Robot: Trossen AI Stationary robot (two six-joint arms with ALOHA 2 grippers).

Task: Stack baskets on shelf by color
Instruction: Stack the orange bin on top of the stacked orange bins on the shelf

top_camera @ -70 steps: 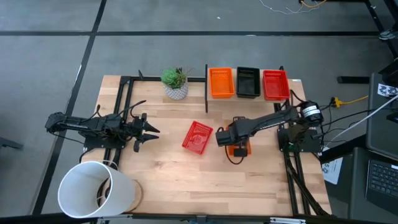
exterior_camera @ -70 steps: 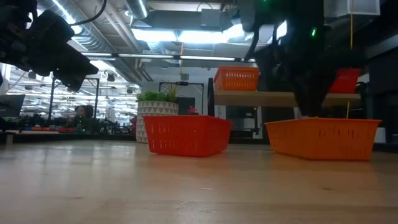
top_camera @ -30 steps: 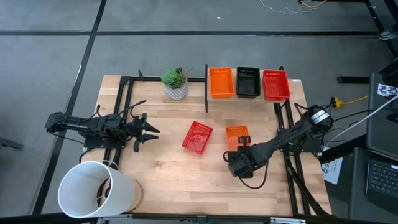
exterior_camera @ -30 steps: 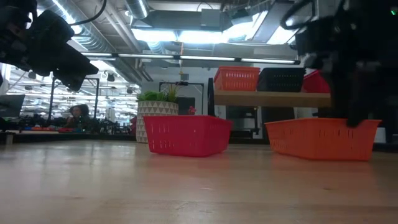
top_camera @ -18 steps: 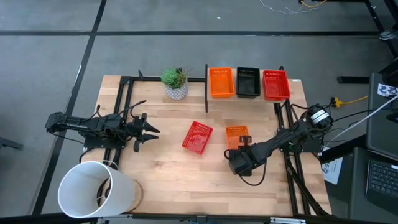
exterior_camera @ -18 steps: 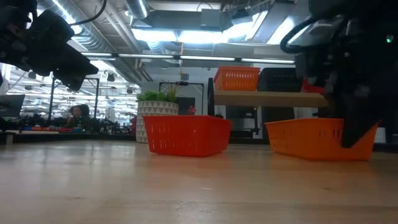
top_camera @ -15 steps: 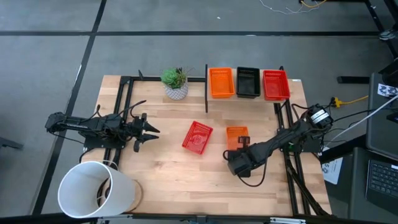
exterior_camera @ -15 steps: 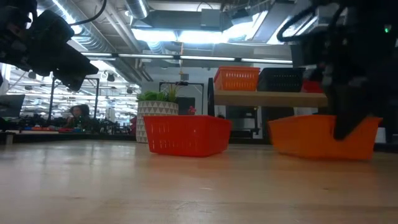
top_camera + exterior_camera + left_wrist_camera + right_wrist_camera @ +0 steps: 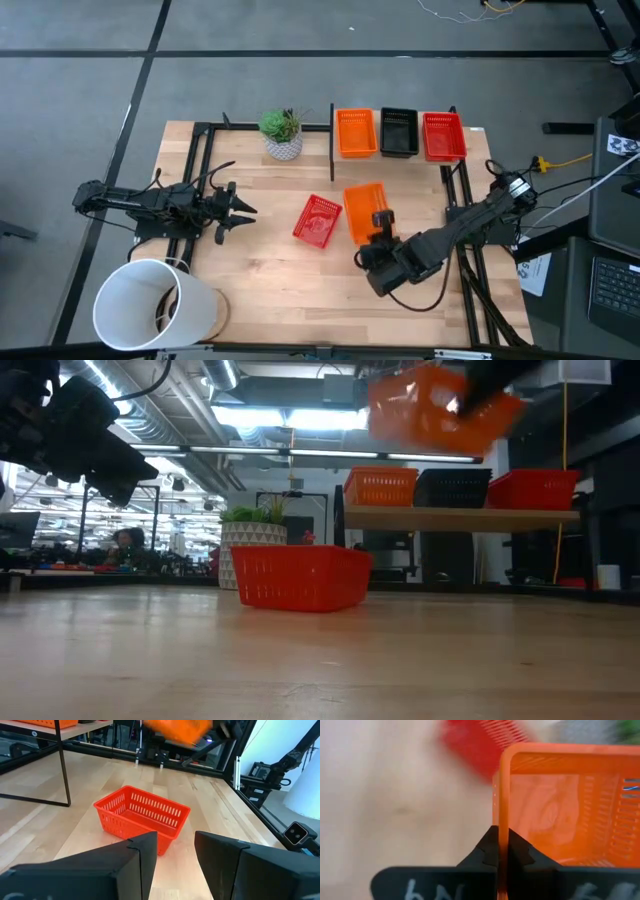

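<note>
Lifted orange basket (image 9: 440,405) motion-blurred; red basket (image 9: 480,745) sharp.

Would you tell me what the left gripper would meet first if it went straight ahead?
Probably the red basket lying on the table; the left gripper, jaws open, points straight at it.

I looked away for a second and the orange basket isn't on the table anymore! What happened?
The right gripper shut on the rim of the loose orange basket and lifted it off the table, high up in the low view. Before, that basket sat on the wood beside the red basket. The red basket, the three baskets on the shelf, the plant pot and the left gripper did not move.
</note>
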